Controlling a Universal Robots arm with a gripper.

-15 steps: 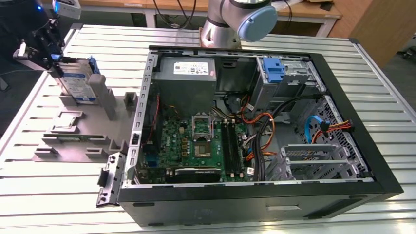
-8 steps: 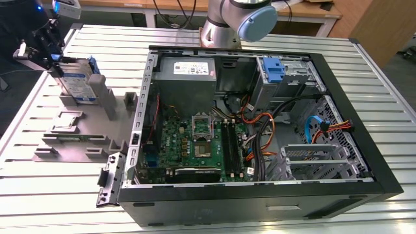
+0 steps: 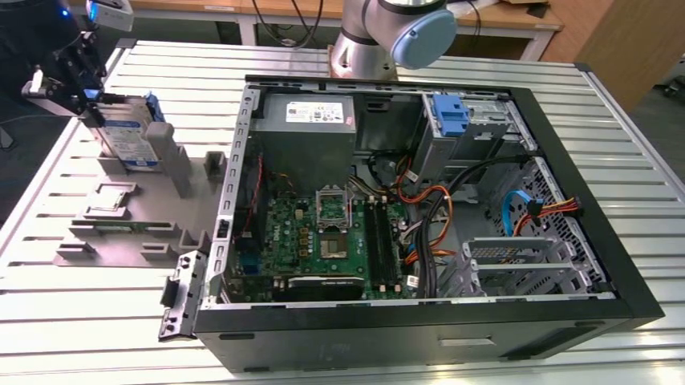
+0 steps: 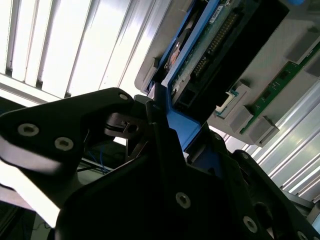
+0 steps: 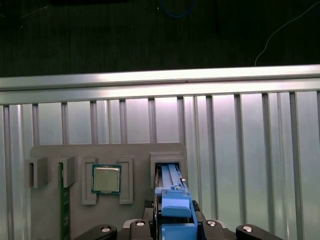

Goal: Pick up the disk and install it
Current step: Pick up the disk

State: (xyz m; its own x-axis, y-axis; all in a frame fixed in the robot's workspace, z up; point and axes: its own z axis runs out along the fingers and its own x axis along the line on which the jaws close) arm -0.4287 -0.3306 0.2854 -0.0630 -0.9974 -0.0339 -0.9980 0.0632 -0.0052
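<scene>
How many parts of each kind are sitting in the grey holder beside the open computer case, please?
disk: 1
processor chip: 1
memory stick: 1
Total: 3

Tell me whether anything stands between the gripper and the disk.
Nothing visible does. The gripper is at the top edge of the disk, which stands upright in the gray fixture beside the open computer case.
</scene>
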